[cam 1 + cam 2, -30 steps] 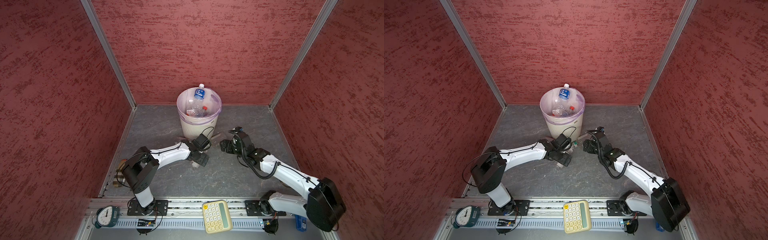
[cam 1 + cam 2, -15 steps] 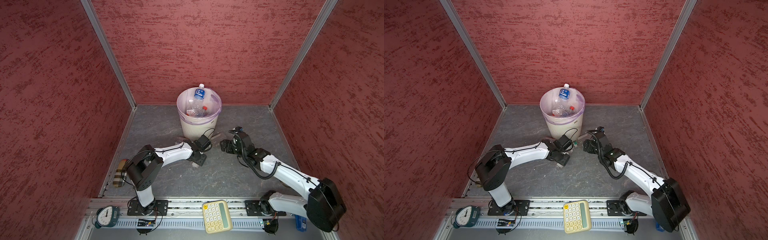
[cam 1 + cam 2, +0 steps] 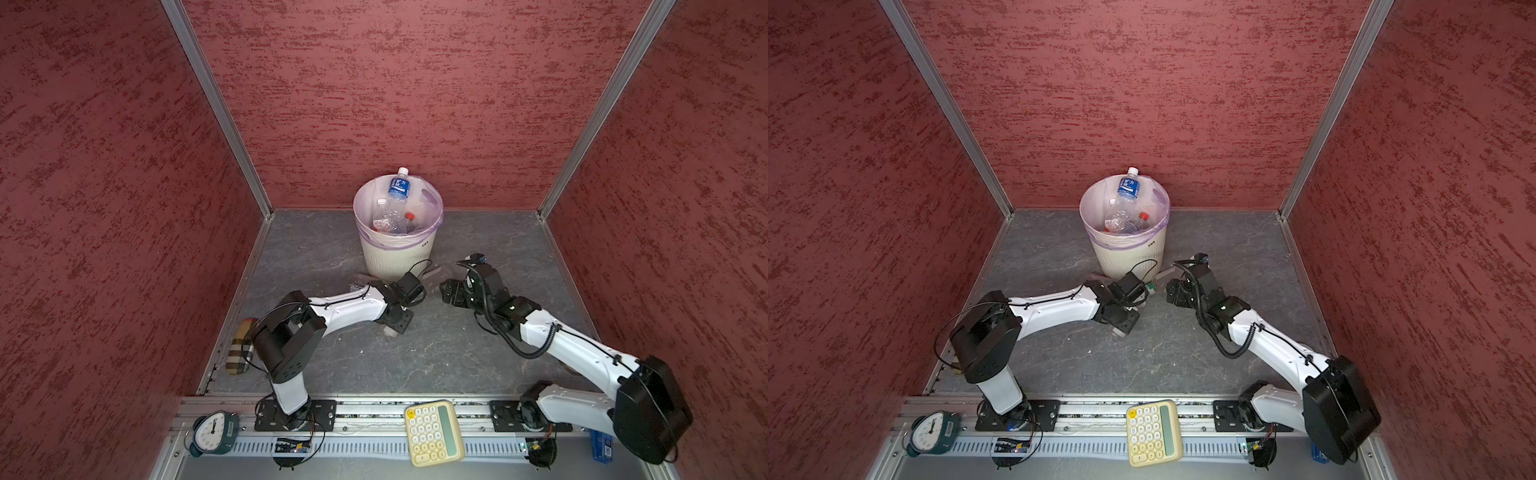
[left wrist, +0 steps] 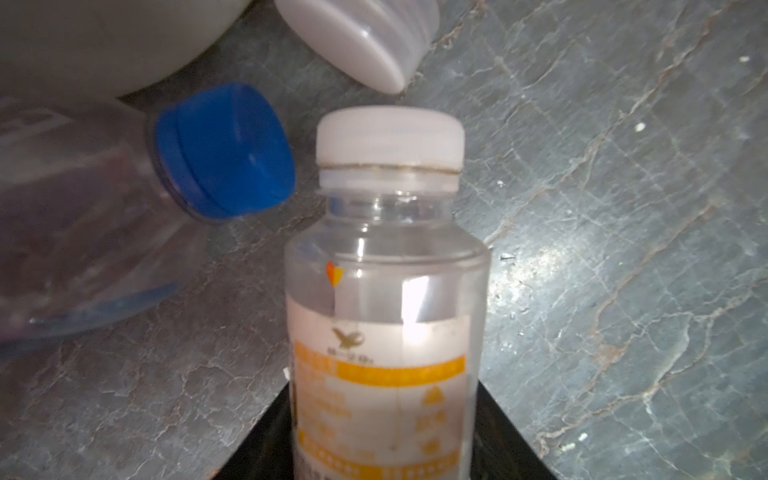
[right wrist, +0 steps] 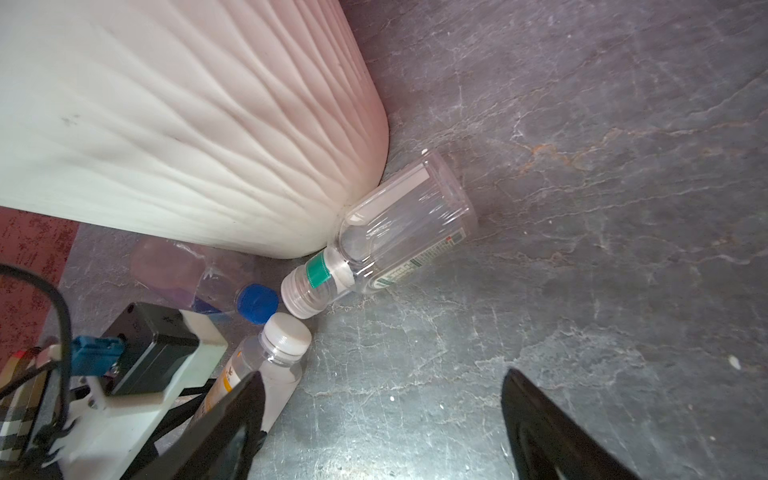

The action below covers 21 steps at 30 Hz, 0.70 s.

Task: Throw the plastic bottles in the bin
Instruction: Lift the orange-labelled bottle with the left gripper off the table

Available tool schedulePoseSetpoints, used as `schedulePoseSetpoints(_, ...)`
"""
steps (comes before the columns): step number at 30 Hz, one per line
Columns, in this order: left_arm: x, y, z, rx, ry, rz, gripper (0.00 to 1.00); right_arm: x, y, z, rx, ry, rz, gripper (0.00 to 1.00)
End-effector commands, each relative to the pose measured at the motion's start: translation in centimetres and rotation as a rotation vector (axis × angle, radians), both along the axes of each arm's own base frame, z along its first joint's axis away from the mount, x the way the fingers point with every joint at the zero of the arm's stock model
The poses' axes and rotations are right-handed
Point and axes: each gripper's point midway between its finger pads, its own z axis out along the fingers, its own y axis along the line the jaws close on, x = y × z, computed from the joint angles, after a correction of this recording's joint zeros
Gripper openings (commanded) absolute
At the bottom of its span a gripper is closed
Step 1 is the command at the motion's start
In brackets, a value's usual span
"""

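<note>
My left gripper [image 4: 384,449] is shut on a clear plastic bottle [image 4: 386,332] with a yellow-and-white label and a white cap, low over the floor by the bin's foot. In both top views this gripper [image 3: 417,293] [image 3: 1138,291] sits under its wrist camera. Two more bottles lie against the cream ribbed bin [image 3: 397,257] [image 5: 187,124]: a blue-capped one [image 4: 83,208] [image 5: 257,303] and a green-banded one [image 5: 395,232]. My right gripper [image 5: 382,374] [image 3: 446,291] is open and empty, facing them. A blue-labelled bottle [image 3: 398,187] and a red-capped bottle [image 3: 409,216] are inside the bin.
Red walls close in the grey floor on three sides. A plaid object [image 3: 241,347] lies at the left floor edge. A clock [image 3: 212,432] rests at the left end of the front rail, and a yellow calculator [image 3: 434,432] between the arm bases.
My left gripper has closed on the yellow-labelled bottle, and its elbow has swung towards the middle. The right arm has barely moved.
</note>
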Motion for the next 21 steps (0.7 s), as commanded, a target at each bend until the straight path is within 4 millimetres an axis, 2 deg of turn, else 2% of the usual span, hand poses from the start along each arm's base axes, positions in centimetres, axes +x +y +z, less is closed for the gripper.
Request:
schedulePoseSetpoints(1, -0.3, 0.3, 1.1, -0.011, -0.034, 0.007, 0.40, 0.3, 0.0, 0.6, 0.021, -0.010, -0.005, 0.89)
schedulePoseSetpoints(12, -1.0, -0.1, 4.1, -0.061, -0.154, -0.025, 0.32, 0.0, -0.2, 0.7, 0.025, -0.012, -0.011, 0.89)
schedulePoseSetpoints(21, -0.5, 0.2, 8.8, -0.165, -0.306, -0.012, 0.32, -0.2, -0.3, 0.8, 0.034, -0.013, -0.017, 0.89)
